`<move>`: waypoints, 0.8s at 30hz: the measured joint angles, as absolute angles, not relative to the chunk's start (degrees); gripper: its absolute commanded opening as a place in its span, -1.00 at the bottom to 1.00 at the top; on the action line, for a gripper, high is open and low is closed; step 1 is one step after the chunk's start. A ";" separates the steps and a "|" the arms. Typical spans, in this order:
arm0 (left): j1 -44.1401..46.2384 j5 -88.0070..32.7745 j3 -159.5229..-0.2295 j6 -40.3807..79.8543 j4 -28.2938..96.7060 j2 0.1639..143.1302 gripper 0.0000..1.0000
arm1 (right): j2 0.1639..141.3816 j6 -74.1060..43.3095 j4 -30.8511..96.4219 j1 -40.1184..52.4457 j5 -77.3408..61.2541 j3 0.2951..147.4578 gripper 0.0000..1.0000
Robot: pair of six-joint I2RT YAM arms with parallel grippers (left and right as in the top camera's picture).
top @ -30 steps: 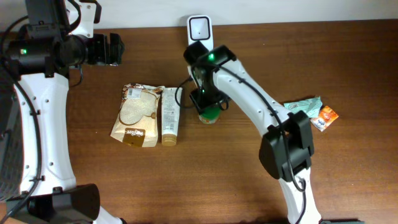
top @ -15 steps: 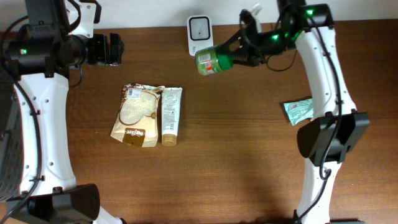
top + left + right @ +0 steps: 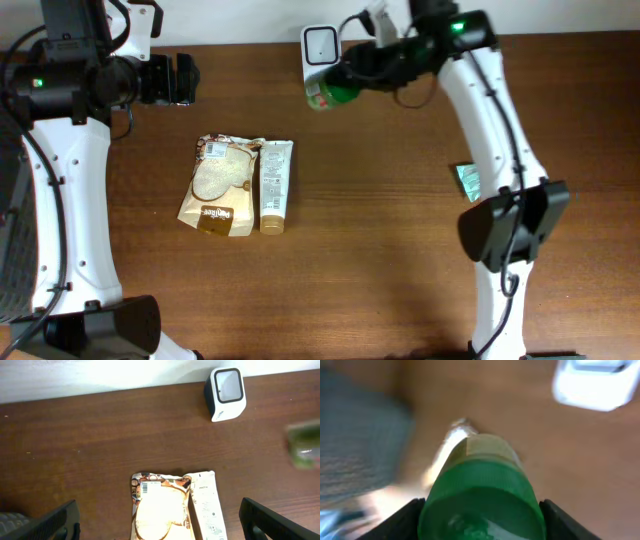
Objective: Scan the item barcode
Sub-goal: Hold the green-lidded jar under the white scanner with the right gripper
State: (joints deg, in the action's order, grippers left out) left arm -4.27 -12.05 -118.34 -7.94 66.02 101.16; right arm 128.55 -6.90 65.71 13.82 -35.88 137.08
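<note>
My right gripper (image 3: 342, 88) is shut on a green-capped jar (image 3: 322, 90) and holds it in the air, on its side, just in front of the white barcode scanner (image 3: 320, 45) at the table's back edge. In the right wrist view the green cap (image 3: 480, 495) fills the space between the two black fingers (image 3: 405, 520), with the scanner (image 3: 595, 385) at the upper right. The left gripper (image 3: 185, 80) hovers open at the far left with nothing in it. In the left wrist view the jar (image 3: 304, 450) is a green blur at the right edge.
A brown snack pouch (image 3: 220, 185) and a white tube (image 3: 273, 185) lie side by side on the table left of centre. A teal packet (image 3: 467, 178) lies at the right, partly behind the right arm.
The right arm lifted the jar off the table beside the tube, then swung it up and left until it hangs right before the scanner. The left arm has not moved.
</note>
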 measured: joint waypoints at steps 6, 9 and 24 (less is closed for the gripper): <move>-4.27 -12.05 -118.34 -7.94 65.98 101.16 0.98 | 129.10 3.09 39.44 22.20 -1.26 134.41 0.10; -4.25 -12.05 -118.34 -7.97 66.06 101.16 0.98 | 132.09 12.40 28.32 22.44 2.59 134.26 0.10; -4.25 -12.05 -118.34 -7.94 66.04 101.16 0.98 | 142.85 57.30 11.90 22.39 6.63 133.21 0.19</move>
State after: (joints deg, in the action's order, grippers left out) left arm -4.25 -12.05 -118.34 -7.94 66.04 101.16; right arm 142.85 57.30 11.90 22.39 6.63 133.21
